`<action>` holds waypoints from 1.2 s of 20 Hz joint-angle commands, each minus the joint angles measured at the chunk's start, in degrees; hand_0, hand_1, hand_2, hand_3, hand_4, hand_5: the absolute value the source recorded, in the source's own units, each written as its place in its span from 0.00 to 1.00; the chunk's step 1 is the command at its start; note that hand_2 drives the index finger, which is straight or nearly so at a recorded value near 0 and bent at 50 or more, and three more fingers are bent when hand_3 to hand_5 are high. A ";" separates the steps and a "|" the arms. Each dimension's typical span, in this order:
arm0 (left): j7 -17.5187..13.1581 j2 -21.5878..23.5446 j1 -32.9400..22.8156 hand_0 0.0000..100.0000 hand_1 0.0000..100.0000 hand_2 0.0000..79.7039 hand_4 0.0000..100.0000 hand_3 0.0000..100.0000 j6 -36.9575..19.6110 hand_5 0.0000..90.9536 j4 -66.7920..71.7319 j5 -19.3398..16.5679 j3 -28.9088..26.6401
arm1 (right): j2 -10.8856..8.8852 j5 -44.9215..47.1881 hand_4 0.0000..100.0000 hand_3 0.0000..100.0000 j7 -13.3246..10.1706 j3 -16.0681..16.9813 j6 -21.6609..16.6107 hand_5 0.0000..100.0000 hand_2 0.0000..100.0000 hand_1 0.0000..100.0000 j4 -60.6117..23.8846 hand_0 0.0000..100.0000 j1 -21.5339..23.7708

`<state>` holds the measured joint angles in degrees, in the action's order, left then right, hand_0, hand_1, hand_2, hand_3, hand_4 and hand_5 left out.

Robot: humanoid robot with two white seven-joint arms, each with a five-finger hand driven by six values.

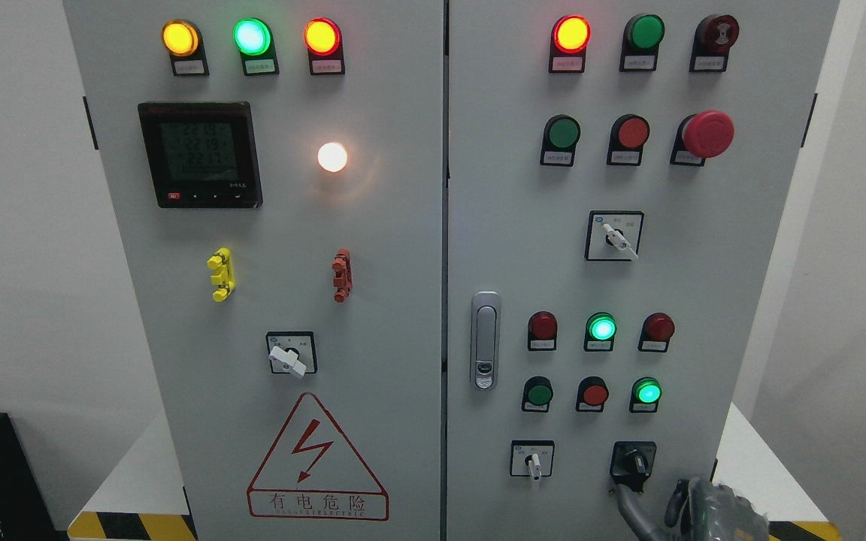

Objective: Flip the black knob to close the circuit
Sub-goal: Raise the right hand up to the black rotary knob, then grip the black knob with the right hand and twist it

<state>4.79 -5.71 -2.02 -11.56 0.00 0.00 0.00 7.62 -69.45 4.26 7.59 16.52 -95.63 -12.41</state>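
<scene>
Where the grey cabinet [403, 315] meets the floor, a white plinth [140, 481] with yellow-and-black hazard striping [132, 526] juts out on both sides, and bare wall stands to either flank. The black knob [633, 460] sits on the cabinet's right door, in its bottom row, to the right of a small white-handled selector [532, 460] and below a lit green lamp [647, 392]. The door latch [485, 340] lies well to the knob's upper left. The right hand [692, 507] enters at the picture's lower right, just below and right of the knob; one grey finger [628, 507] reaches up near the knob's lower edge. Contact cannot be confirmed. Whether the fingers are spread or curled cannot be told.
</scene>
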 commanded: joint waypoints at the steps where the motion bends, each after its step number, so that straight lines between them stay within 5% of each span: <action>1: -0.04 0.00 0.00 0.12 0.56 0.00 0.00 0.00 -0.04 0.00 1.23 -1.23 1.23 | 0.20 -0.60 0.80 0.96 -0.22 0.76 0.00 0.83 0.81 0.13 1.93 0.00 -1.04; 24: -0.04 0.00 0.00 0.12 0.56 0.00 0.00 0.00 -0.04 0.00 1.23 -1.23 1.23 | 0.47 -0.51 0.80 0.96 -0.75 1.90 -0.35 0.83 0.80 0.14 2.02 0.00 -1.57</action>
<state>4.78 -5.71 -2.02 -11.56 0.00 0.00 0.00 8.00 -70.03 3.67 8.66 16.28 -93.75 -13.75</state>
